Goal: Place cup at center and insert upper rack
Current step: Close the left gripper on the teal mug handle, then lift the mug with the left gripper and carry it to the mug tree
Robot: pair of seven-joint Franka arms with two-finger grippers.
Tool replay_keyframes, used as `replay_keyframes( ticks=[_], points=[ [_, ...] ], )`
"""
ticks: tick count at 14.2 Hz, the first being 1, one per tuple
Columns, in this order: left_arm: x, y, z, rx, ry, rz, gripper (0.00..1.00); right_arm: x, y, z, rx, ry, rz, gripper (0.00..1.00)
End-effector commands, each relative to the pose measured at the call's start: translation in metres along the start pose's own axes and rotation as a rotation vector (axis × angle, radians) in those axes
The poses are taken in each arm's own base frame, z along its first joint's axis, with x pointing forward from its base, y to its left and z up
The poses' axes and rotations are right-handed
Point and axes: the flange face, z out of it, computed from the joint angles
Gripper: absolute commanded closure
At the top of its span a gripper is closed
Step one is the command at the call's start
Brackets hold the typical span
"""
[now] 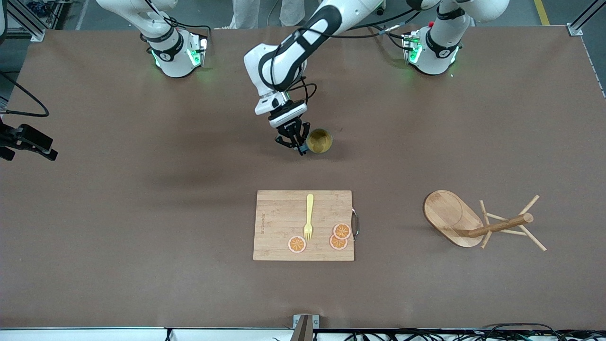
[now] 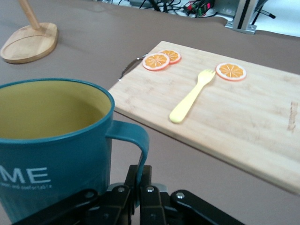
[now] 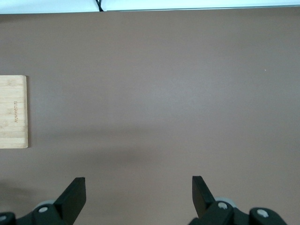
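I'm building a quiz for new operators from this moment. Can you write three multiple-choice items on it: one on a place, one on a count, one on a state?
1. Where does the yellow fork lie?
A. On the cutting board
B. In the cup
C. On the bare table

2. How many orange slices are on the board?
A. One
B. Three
C. Five

3. How does the mug tree stand?
A. Upright on its base
B. Tipped on its side
C. Hanging from a pincer

Answers:
1. A: the fork rests on the board, tines toward the front camera.
2. B: one slice beside the tines, two overlapping by the board's handle.
3. A: its base lies flat on the table, toward the left arm's end.

Also visible: the left pincer is shut on the handle of the teal cup; the right pincer waits open over bare table.
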Motion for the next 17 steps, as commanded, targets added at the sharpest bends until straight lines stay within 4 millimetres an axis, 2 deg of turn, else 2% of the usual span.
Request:
replay_keyframes(
  ticks=[1, 3, 6, 11, 15, 17],
  points=[
    [0.071, -0.002, -0.025, -0.006, -0.114, -0.048, 1.00, -0.009, -0.002, -0.005, -0.020, 0.001, -0.021, 0.00],
    [0.123, -0.003, -0.028, -0.007, -0.211, -0.135, 1.00, -0.009, -0.002, -0.005, -0.020, 0.001, -0.021, 0.00],
    [0.196, -0.015, -0.027, -0.002, -0.378, -0.185, 1.00, -0.009, -0.004, -0.005, -0.021, -0.001, -0.022, 0.00],
    [0.289, -0.048, -0.024, 0.003, -0.566, -0.316, 1.00, -0.009, -0.004, -0.006, -0.021, 0.003, -0.022, 0.00],
    [0.346, -0.092, 0.000, 0.002, -0.671, -0.330, 1.00, -0.008, -0.010, -0.006, -0.020, 0.001, -0.031, 0.00],
    [0.375, -0.110, 0.020, -0.005, -0.750, -0.373, 1.00, -0.008, -0.010, -0.003, -0.020, -0.005, -0.030, 0.00]
  ],
)
